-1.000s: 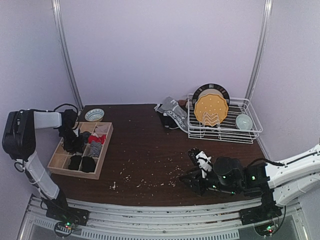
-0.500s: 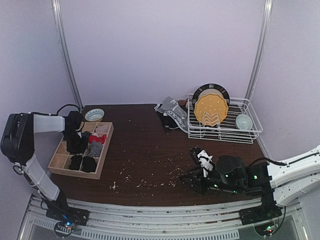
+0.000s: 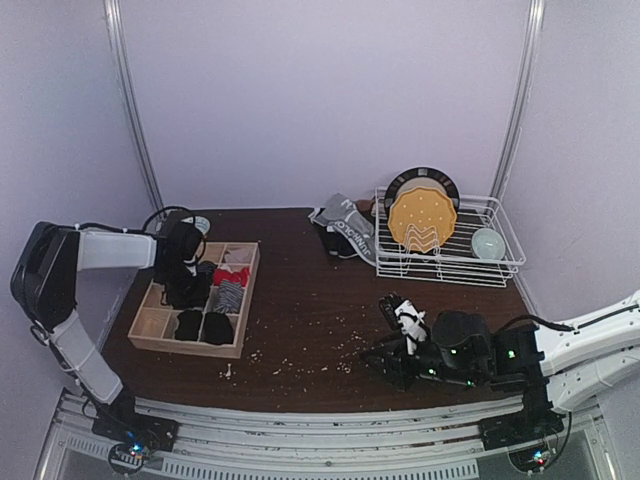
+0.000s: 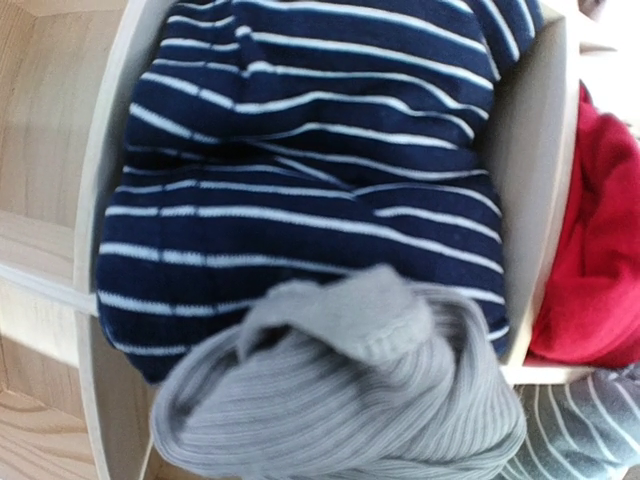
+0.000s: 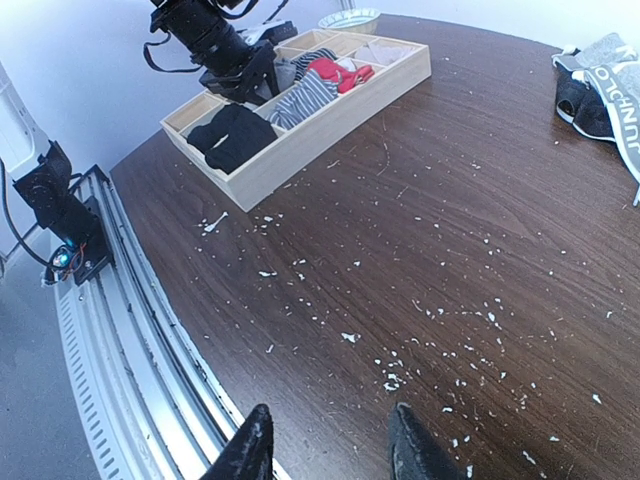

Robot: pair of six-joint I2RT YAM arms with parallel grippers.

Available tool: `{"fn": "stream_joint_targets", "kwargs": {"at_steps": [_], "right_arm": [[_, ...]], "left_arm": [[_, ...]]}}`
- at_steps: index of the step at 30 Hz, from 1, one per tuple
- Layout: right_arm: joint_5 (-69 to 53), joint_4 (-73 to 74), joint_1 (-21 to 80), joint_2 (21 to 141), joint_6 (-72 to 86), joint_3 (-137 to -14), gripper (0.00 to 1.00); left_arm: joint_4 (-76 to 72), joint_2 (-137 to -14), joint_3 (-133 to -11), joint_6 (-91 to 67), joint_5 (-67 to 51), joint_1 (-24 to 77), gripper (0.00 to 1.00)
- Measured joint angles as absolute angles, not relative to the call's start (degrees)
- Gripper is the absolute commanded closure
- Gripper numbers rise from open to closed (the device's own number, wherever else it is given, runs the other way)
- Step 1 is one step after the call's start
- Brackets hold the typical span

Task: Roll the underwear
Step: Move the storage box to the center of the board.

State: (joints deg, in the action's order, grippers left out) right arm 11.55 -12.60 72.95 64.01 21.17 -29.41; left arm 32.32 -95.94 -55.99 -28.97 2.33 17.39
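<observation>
The underwear (image 3: 342, 228) lies in a loose pile at the back of the table, left of the dish rack; it also shows in the right wrist view (image 5: 600, 90), grey with a white-lettered waistband over black. My left gripper (image 3: 185, 285) is far from it, down inside a wooden divided tray (image 3: 247, 300). The left wrist view shows a navy striped cloth (image 4: 300, 180) and a grey ribbed cloth (image 4: 340, 410) in a compartment; its fingers are hidden. My right gripper (image 5: 330, 455) is open and empty, low over the bare table at the front right (image 3: 380, 358).
The tray (image 5: 330, 130) holds rolled black, striped, red and grey cloths. A white wire dish rack (image 3: 450, 262) with a yellow plate (image 3: 422, 220) and a small bowl (image 3: 488, 243) stands at the back right. Another bowl (image 5: 350, 20) sits behind the tray. Crumbs litter the table.
The wooden tray has slid to the right across the table, with my left gripper inside it moving the same way. The right arm has hardly moved.
</observation>
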Motion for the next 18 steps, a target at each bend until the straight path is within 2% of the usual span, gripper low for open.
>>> {"fn": "stream_joint_targets", "kwargs": {"at_steps": [6,18], "right_arm": [[11.46,-11.62,72.93,64.20,21.19,-29.56,0.63],[11.49,-10.50,72.84,66.52,21.21,-30.89,0.62]], "left_arm": [[31.00,-96.97,-57.17,-31.20,2.37,21.52,1.00],[30.83,-99.26,-58.13,-30.15,2.09,21.58,0.99]]}}
